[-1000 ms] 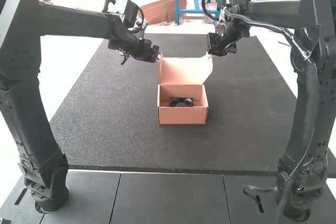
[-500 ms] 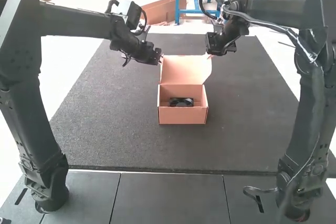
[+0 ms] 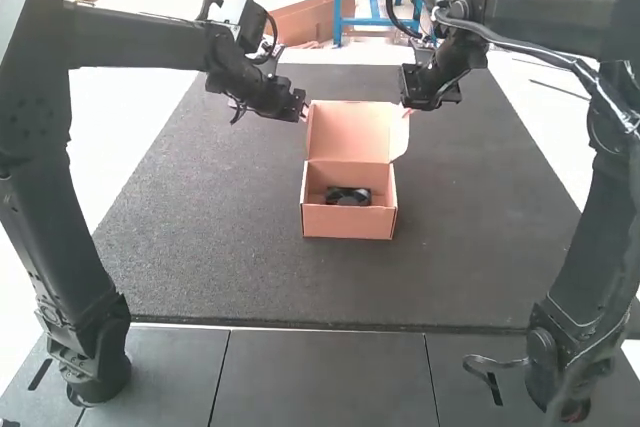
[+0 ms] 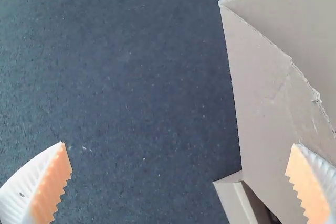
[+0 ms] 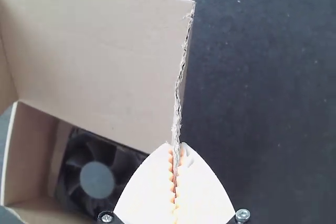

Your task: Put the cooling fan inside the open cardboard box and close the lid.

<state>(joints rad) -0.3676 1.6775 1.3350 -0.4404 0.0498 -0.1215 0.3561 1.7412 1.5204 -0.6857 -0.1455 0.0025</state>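
While R pincer (image 5: 176, 174) pinches lid (image 3: 352, 132) edge, fan (image 3: 345, 194) sits in box (image 3: 348, 219) below; L pincer (image 3: 297, 111) spread, just beside lid.

Cardboard box (image 3: 348, 217): small, tan, upright near the middle of the dark surface (image 3: 200, 227), top open. Lid (image 3: 350, 133): hinged on the far wall, standing roughly upright, its ragged side edge pinched in the right end effector (image 5: 175, 156). Cooling fan (image 3: 346, 194): black, lying flat on the box floor.

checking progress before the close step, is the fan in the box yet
In. The cooling fan lies on the floor of the open cardboard box, whose lid stands upright.
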